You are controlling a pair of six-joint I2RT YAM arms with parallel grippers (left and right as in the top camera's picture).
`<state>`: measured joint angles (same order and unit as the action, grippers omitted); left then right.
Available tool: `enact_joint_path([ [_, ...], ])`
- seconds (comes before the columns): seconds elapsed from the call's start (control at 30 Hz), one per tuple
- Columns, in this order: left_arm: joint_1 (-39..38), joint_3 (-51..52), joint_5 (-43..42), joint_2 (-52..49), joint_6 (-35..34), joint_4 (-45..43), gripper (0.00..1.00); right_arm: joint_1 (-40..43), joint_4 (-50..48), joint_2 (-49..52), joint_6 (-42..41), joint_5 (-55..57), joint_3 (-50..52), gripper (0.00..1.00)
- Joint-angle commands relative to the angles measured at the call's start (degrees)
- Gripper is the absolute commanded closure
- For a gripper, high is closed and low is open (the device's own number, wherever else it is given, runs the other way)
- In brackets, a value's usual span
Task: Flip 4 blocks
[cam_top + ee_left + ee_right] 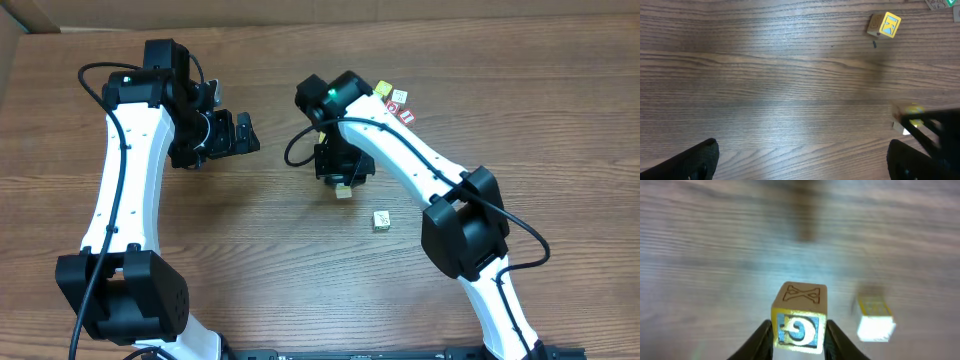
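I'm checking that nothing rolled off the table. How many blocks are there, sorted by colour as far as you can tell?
Yellow-faced G block, gripped by the right gripper: 1
Yellow-faced K block, lying loose: 1
Blocks bunched at the far edge, colours too small to sort: about 4
White-topped block, lying loose near the right gripper: 1
Total: about 7

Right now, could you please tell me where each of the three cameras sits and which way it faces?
Overhead: fixed above the table, facing straight down; both arms show, left gripper open, right gripper shut on a yellow-faced block.
Left wrist: above the table, facing down, with a loose yellow block in view; its own fingertips show.
Right wrist: just above the yellow-faced block, facing down; its own fingers flank it.
Shared: overhead and right wrist both show the yellow-faced block.
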<state>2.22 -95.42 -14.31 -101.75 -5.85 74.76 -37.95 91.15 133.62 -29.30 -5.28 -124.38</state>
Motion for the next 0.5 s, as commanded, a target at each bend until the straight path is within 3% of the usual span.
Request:
enact_joint_path([
  [0.0,-0.4,-1.0,0.3,-0.2,-0.6,-0.1,0.0,0.5,2.8,-0.1,1.2,-3.3,-3.1,0.73],
  [0.47,-0.4,-1.0,0.3,-0.2,-0.6,-0.1,0.0,-1.2,5.9,-0.1,2.1,-5.5,5.8,0.72],
])
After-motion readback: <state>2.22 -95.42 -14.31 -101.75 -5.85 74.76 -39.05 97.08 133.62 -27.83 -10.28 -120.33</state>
